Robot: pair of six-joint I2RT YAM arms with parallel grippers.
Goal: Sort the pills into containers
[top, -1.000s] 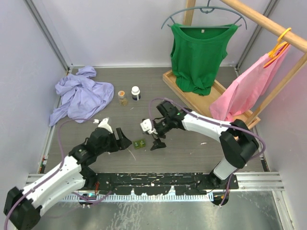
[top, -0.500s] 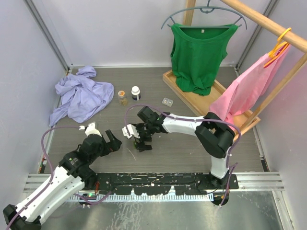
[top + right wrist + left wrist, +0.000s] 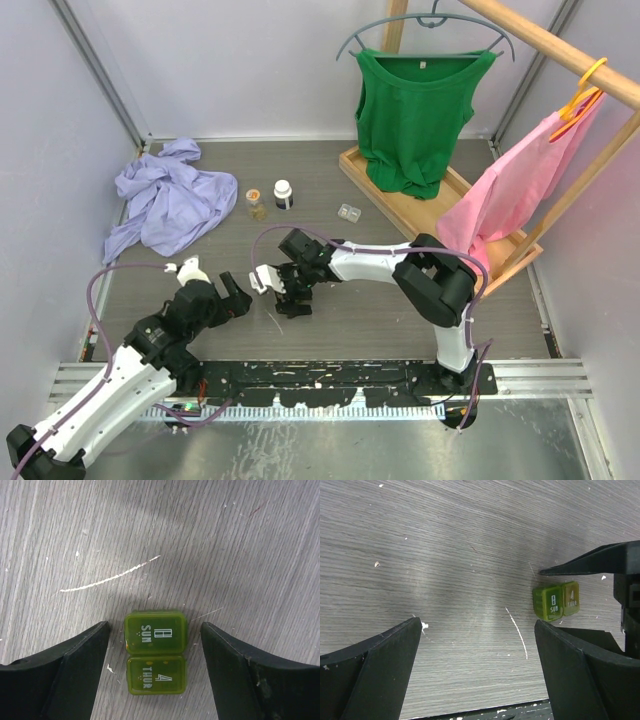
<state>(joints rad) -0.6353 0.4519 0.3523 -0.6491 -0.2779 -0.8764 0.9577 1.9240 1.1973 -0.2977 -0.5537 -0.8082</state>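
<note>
The olive green pill case (image 3: 156, 652) lies flat on the wooden table, both lids shut, marked SUN and THUR. My right gripper (image 3: 154, 626) is open just above it, one finger on each long side, not touching. The case also shows in the left wrist view (image 3: 556, 601), with the right gripper's fingers (image 3: 592, 565) around it. In the top view the right gripper (image 3: 290, 295) covers the case. My left gripper (image 3: 243, 295) is open and empty, to the left of the case. The clear case (image 3: 348, 211) lies further back near the wooden rack. No loose pills show.
Two small pill bottles (image 3: 255, 203) (image 3: 283, 193) stand at the back centre. A crumpled lilac shirt (image 3: 170, 200) lies at the back left. A wooden rack base (image 3: 400, 205) with a green top and a pink garment on hangers stands at the right.
My right gripper has moved left and come down over the green case. My left arm has drawn back to the left, away from the case.
</note>
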